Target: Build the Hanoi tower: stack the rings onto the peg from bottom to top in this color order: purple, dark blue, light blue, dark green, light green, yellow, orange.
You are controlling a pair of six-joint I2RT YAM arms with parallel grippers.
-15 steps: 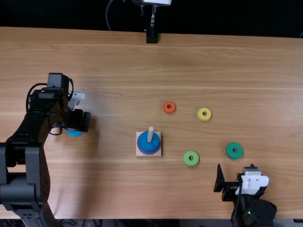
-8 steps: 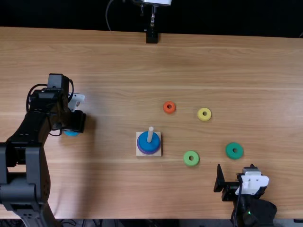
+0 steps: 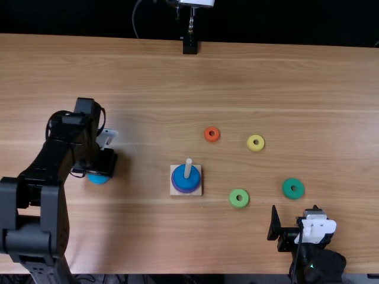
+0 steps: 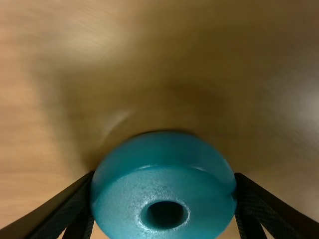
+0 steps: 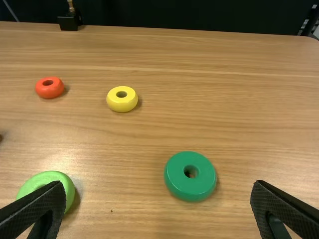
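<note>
Seven rings in all. One light blue ring [image 3: 98, 178] is held between the two fingers of the left gripper [image 3: 105, 163], over the left part of the table [image 3: 148, 236]. One square base [image 3: 198, 190] with one peg [image 3: 188, 168] stands near the middle, closer to the near edge than the far; two rings are on it, dark blue [image 3: 181, 180] over purple [image 3: 186, 192]. Four lie loose to its right: one orange [image 3: 212, 134], one yellow [image 3: 256, 142], one light green [image 3: 239, 198], one dark green [image 3: 293, 189]. The right gripper [image 3: 295, 218], fingers wide apart, sits toward the near right corner.
</note>
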